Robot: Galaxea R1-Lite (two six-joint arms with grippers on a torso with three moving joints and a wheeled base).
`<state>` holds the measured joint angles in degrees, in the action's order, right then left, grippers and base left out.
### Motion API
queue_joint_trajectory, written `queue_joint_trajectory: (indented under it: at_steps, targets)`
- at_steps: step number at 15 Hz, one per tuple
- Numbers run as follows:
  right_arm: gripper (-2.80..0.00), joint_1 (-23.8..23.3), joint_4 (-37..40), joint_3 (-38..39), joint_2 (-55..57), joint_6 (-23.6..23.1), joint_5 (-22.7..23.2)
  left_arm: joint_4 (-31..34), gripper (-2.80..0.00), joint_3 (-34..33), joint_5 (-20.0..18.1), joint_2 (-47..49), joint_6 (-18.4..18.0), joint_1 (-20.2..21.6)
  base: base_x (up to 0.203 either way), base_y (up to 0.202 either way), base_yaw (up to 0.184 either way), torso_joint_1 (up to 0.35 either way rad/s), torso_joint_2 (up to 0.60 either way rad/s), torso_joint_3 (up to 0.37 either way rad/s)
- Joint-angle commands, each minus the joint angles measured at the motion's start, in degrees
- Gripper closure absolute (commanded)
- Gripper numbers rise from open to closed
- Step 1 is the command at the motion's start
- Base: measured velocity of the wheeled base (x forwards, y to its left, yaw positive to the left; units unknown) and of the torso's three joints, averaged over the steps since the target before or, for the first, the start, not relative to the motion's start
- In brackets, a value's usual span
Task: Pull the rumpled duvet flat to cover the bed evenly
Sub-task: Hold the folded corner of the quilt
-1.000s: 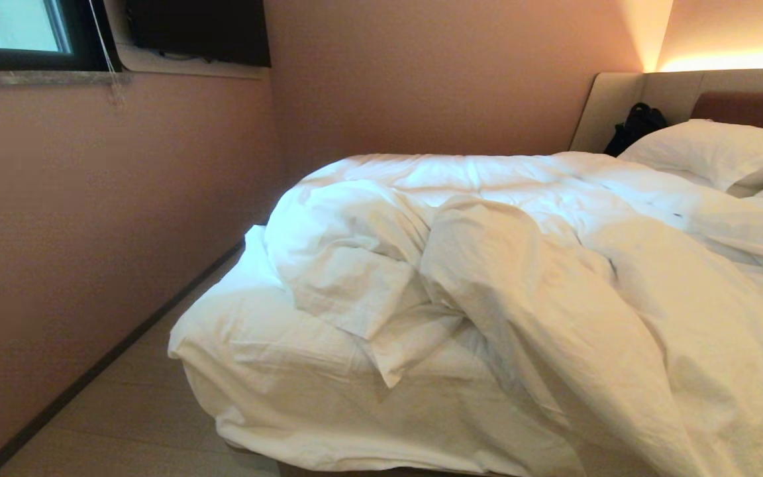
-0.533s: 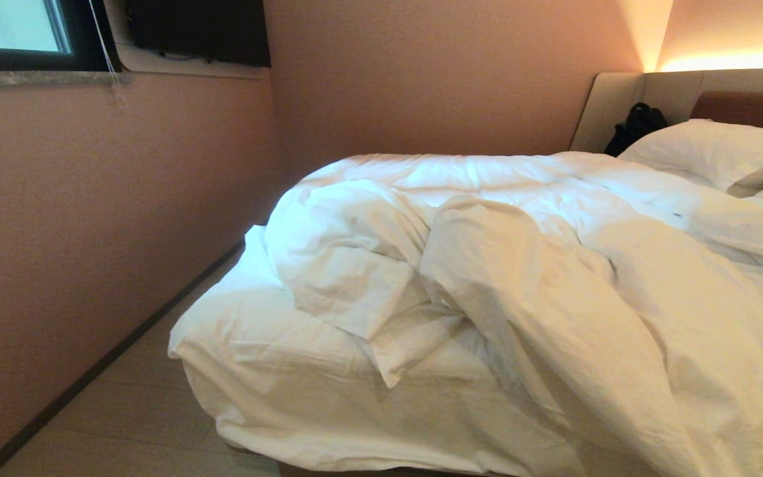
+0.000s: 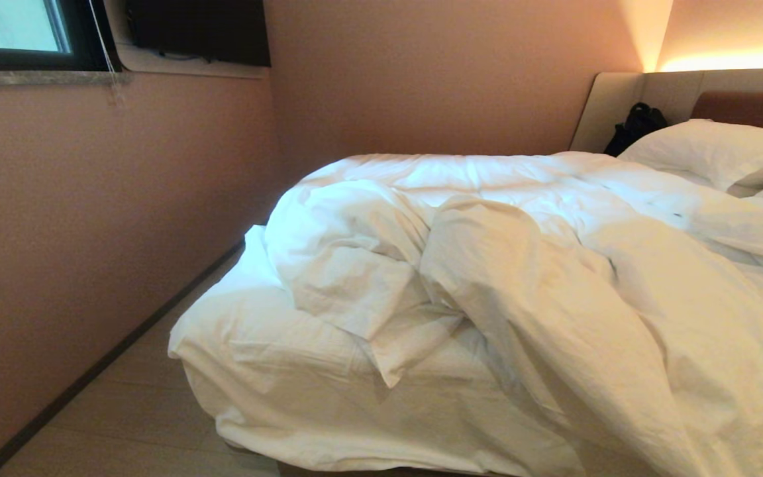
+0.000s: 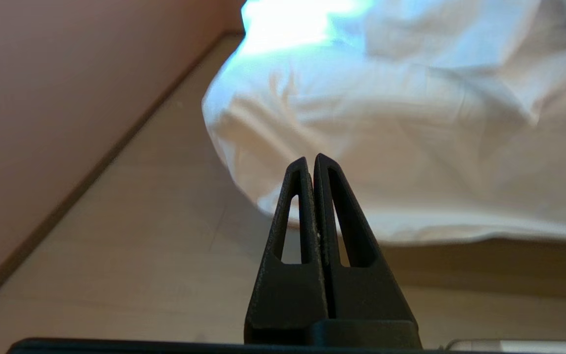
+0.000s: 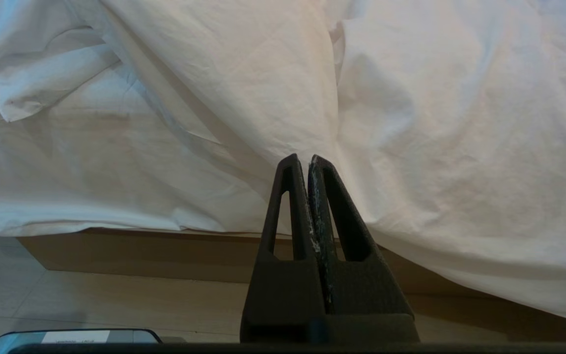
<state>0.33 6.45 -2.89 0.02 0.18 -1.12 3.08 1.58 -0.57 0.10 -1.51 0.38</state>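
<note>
Nothing moved: duvet point(image 5: 435, 123) beyond right gripper point(image 5: 301, 158).

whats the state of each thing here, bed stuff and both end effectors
duvet: rumpled, bunched up, not flat
bed: sheeted foot corner uncovered
pillows: at the headboard
left end effector: shut, empty, short of the bed
right end effector: shut, empty, facing the duvet
</note>
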Motion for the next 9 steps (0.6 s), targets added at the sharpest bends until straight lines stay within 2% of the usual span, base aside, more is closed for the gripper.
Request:
queue_joint_trajectory:
  at_steps: [1, 2, 6, 9]
  targets:
    - [0.0, 0.02, 0.06, -0.01, -0.02, -0.01, -0.02, -0.01, 0.0, 1.23, -0.04, -0.01, 0.11, 0.06, 0.0, 0.0, 0.0, 0.0, 0.0, 0.0]
    - [0.0, 0.02, 0.06, -0.01, -0.02, -0.01, -0.02, 0.11, 0.0, 1.79, -0.1, 0.0, 0.13, 0.04, 0.0, 0.0, 0.0, 0.0, 0.0, 0.0]
    - [0.0, 0.02, 0.06, -0.01, -0.02, -0.01, -0.02, 3.22, 0.0, 10.8, -0.76, 0.8, 0.19, 0.0, 0.0, 0.0, 0.0, 0.0, 0.0, 0.0]
    - [0.0, 0.02, 0.06, -0.01, -0.02, -0.01, -0.02, 5.08, 0.0, 14.37, -1.12, 3.61, 0.45, -0.03, 0.0, 0.0, 0.0, 0.0, 0.0, 0.0]
